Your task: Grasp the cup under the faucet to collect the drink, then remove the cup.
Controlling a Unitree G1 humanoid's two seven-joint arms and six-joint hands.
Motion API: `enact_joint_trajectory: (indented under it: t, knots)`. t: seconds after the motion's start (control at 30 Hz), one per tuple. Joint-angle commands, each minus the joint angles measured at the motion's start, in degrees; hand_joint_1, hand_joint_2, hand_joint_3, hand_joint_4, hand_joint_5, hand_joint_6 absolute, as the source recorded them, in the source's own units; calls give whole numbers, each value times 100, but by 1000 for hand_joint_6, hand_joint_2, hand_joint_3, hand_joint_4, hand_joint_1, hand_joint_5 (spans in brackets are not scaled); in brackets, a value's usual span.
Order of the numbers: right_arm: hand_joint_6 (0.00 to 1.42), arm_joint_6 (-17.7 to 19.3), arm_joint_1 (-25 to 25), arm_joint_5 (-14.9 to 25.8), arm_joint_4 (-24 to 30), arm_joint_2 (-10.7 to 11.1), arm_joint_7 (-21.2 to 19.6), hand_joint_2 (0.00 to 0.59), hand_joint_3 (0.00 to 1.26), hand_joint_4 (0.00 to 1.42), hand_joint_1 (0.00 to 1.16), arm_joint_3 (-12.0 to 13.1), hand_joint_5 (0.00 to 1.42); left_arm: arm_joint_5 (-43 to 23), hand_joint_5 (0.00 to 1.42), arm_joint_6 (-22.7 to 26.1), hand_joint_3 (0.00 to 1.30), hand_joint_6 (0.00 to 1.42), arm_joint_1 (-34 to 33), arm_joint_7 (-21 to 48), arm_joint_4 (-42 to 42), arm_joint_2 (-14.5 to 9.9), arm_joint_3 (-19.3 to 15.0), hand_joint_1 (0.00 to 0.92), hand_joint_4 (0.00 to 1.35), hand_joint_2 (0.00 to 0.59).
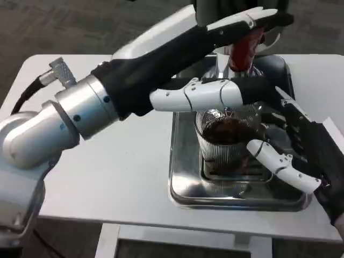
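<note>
A ribbed clear glass cup [226, 148] holding dark drink stands on the steel drip tray [185, 183], beneath the faucet [223, 64]. My right hand [301, 150] comes in from the right and is open beside the cup, with one white finger across its front and dark fingers behind it. My left hand [215, 59] reaches across from the left to the red tap handle [244, 48]. Its upper fingers lie over the handle and a white finger stretches below it, just above the cup's rim. The faucet spout is mostly hidden by the left hand.
The tray sits at the right middle of the white table [118, 166]. My left forearm [80, 113] crosses the table's left half. The table's front edge runs close below the tray.
</note>
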State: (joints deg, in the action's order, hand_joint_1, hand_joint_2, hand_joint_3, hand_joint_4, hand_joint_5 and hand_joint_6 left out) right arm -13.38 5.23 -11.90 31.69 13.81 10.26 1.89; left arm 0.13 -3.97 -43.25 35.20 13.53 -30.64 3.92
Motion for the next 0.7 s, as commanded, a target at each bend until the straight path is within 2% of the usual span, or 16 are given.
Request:
enact_joint_trajectory:
  t: [0.03, 0.33, 0.7]
  knots:
    - [246, 17, -102, 70, 70, -23, -37, 301, 86, 76, 463, 20, 184, -208, 175, 53, 140, 196, 145, -113, 255, 48, -259, 0, 66, 75]
    - [246, 44, -131, 110, 109, -39, -54, 301, 86, 76, 463, 64, 184, -372, 226, 116, 169, 244, 477, -106, 656, -33, -534, 0, 113, 78]
    - [271, 55, -164, 196, 120, -27, -56, 302, 86, 76, 461, 128, 197, -546, 269, 192, 193, 274, 1481, -86, 1341, -276, -1115, 0, 158, 78]
